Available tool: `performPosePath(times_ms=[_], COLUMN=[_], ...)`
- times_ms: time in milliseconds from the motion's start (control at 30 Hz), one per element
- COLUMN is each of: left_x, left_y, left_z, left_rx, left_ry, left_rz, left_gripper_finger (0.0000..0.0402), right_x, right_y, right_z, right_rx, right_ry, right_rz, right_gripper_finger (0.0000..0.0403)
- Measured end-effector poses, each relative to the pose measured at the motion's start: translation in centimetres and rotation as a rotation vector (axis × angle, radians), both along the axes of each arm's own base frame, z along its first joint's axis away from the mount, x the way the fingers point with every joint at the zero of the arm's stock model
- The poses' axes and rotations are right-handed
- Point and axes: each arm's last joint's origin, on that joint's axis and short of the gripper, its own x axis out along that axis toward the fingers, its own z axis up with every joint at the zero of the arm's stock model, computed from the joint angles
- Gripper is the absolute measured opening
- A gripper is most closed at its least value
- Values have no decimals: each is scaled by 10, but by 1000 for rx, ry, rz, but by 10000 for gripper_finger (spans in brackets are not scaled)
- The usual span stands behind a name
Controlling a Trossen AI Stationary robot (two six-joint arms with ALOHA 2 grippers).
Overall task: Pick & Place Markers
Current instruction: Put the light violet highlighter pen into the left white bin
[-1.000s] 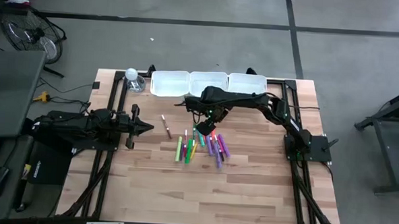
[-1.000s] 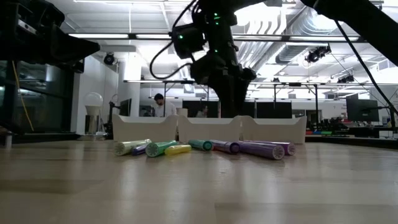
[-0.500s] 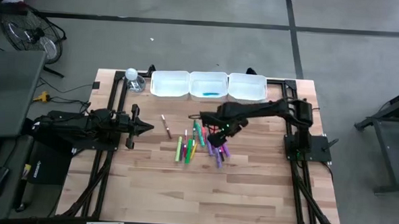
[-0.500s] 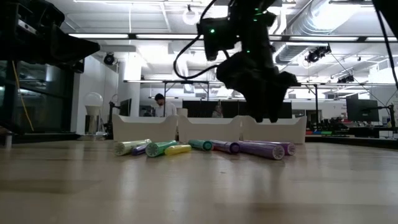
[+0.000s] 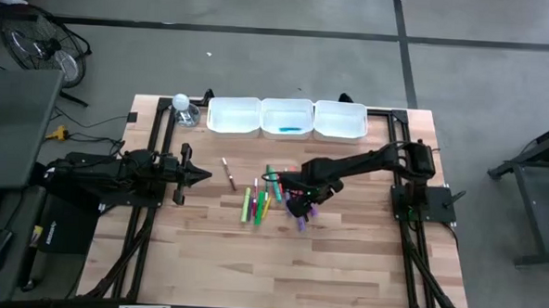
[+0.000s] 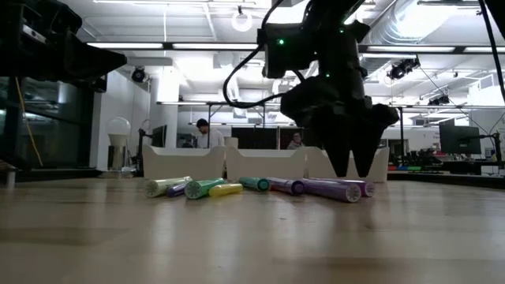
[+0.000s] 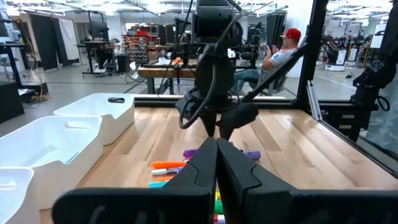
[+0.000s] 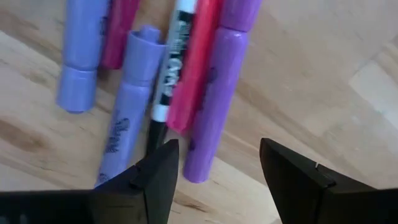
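High view: overhead, straight down on the whole table (image 5: pixel 344 259).
Low view: table-top height, level across the markers (image 6: pixel 260 187) toward the far trays (image 6: pixel 264 164).
Left wrist view: looks across the table, far from the markers.
Right wrist view: straight down, very close.
Shared: the marker cluster.

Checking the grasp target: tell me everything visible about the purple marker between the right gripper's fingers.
The purple marker is a smooth, plastic-looking stick with a lighter cap end. It lies flat on the wooden table, its side against a red marker, at the edge of the loose marker cluster. The right gripper is open just above it, one finger on either side, not touching it. Any label is hidden.
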Motion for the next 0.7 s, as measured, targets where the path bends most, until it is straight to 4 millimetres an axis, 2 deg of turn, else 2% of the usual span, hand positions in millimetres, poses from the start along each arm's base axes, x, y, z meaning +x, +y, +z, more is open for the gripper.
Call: performPosePath(times_ms=[267,700], left_x=[0,0], left_y=[0,0], left_z=[0,0], left_rx=[0,0], left_ry=[0,0], left_rz=[0,0], left_gripper_finger=[1,1], right_x=[-1,1], right_y=[5,9], right_z=[-1,-16], right_rx=[-33,-27], right_ry=[11,53], right_rz=[5,19], right_gripper_finger=[212,212])
